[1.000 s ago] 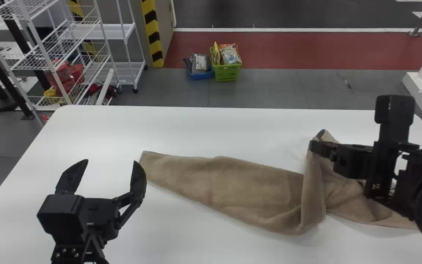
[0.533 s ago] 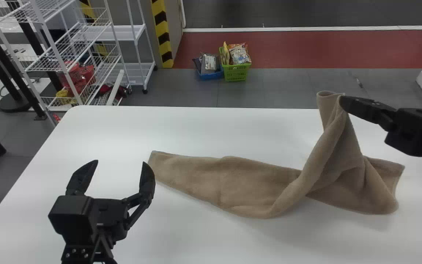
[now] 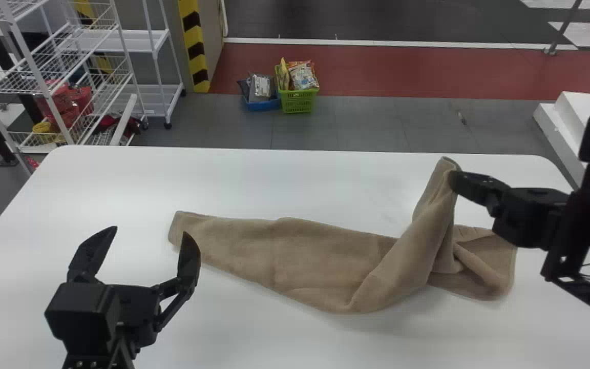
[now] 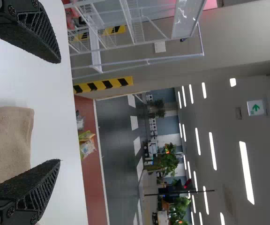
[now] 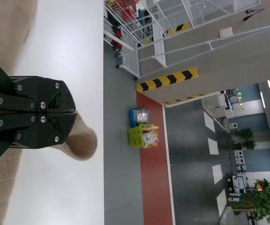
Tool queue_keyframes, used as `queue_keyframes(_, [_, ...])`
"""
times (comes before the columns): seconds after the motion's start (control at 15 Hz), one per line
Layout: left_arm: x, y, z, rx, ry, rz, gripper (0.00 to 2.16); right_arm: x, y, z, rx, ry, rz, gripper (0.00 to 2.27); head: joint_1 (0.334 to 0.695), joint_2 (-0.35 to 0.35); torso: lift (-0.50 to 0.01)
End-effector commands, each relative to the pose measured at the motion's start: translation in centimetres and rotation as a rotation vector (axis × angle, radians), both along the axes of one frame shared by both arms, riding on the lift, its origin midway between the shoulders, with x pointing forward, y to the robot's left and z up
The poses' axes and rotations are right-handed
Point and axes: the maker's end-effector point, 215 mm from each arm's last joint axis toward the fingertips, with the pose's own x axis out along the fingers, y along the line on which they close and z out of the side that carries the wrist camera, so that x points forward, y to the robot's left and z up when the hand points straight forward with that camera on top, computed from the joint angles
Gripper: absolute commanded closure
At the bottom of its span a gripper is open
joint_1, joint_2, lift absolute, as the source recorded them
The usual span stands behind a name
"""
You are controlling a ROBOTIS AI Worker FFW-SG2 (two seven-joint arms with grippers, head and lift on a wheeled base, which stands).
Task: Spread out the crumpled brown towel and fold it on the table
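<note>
The brown towel [image 3: 320, 251] lies stretched across the white table [image 3: 254, 189], its right part bunched and lifted into a raised fold. My right gripper [image 3: 454, 182] holds the top of that fold above the table; in the right wrist view the gripper [image 5: 74, 112] is shut on the towel [image 5: 83, 138], a rounded bit of cloth poking out past the fingertips. Beside the towel's left end, my left gripper [image 3: 146, 233] stands open with nothing between its fingers. The left wrist view has the open gripper [image 4: 57, 110] near the towel's end [image 4: 11, 140].
Beyond the table's far edge, a green basket [image 3: 297, 100] and a blue basket [image 3: 263, 104] stand on the floor. A white wire rack [image 3: 59, 77] is at the back left, and a white block [image 3: 571, 123] at the right.
My right gripper first rose with the towel, then came lower and to the left; the right end of the cloth shifted and bunched up. The head view swung left, then right.
</note>
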Motion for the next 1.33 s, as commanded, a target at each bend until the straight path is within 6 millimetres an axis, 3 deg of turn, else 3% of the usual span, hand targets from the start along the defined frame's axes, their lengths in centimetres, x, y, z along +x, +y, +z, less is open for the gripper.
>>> queue_keyframes(0.0, [0.0,0.3,-0.1,0.005,0.001,0.002,0.05,-1.1,2.7,-1.7,-0.012,-0.036,0.065,1.66,0.695,-0.015,-0.127])
queue_keyframes(0.2, [0.1,-0.3,0.0,0.001,-0.001,-0.005,0.05,-2.2,5.1,-5.1,-0.054,0.030,0.107,1.66,0.695,0.026,-0.127])
queue_keyframes(0.47, [0.1,-0.3,0.0,0.001,-0.002,-0.008,0.05,-4.6,10.0,-11.9,-0.097,0.164,0.220,1.64,0.695,0.073,-0.127])
queue_keyframes(0.53, [0.1,-0.3,0.0,0.001,-0.001,-0.006,0.05,-5.3,10.7,-13.4,-0.120,0.192,0.235,1.57,0.695,0.087,-0.127])
queue_keyframes(0.6, [0.1,-0.3,0.0,0.001,-0.001,-0.006,0.05,-5.5,11.2,-14.4,-0.131,0.209,0.244,1.26,0.695,0.097,-0.127])
queue_keyframes(0.67, [0.1,-0.2,-0.1,0.004,0.002,-0.005,0.05,-5.6,11.2,-14.7,-0.136,0.213,0.247,1.17,0.695,0.109,-0.127])
queue_keyframes(0.73, [0.2,-0.2,-0.1,0.004,0.000,-0.005,0.05,-5.4,11.5,-14.3,-0.133,0.198,0.252,0.83,0.695,0.123,-0.127])
queue_keyframes(0.8, [0.2,-0.3,-0.1,0.005,0.000,-0.006,0.05,-4.6,11.8,-12.7,-0.129,0.140,0.258,0.26,0.695,0.127,-0.127])
queue_keyframes(0.87, [0.3,-0.3,0.0,0.003,-0.003,-0.006,0.05,-3.8,11.8,-11.4,-0.127,0.094,0.259,0.06,0.695,0.131,-0.127])
queue_keyframes(1.0, [0.3,-0.2,-0.3,0.003,0.004,-0.005,0.05,-0.8,12.4,-6.7,-0.133,-0.061,0.288,0.07,0.695,0.135,-0.127])
queue_keyframes(1.07, [0.3,-0.2,-0.6,0.004,0.008,-0.003,0.05,0.4,12.5,-5.6,-0.134,-0.090,0.304,0.11,0.695,0.136,-0.127])
queue_keyframes(1.27, [0.3,0.4,-0.6,0.006,0.007,0.014,0.05,2.3,13.2,-5.0,-0.152,-0.108,0.373,0.15,0.695,0.147,-0.127])
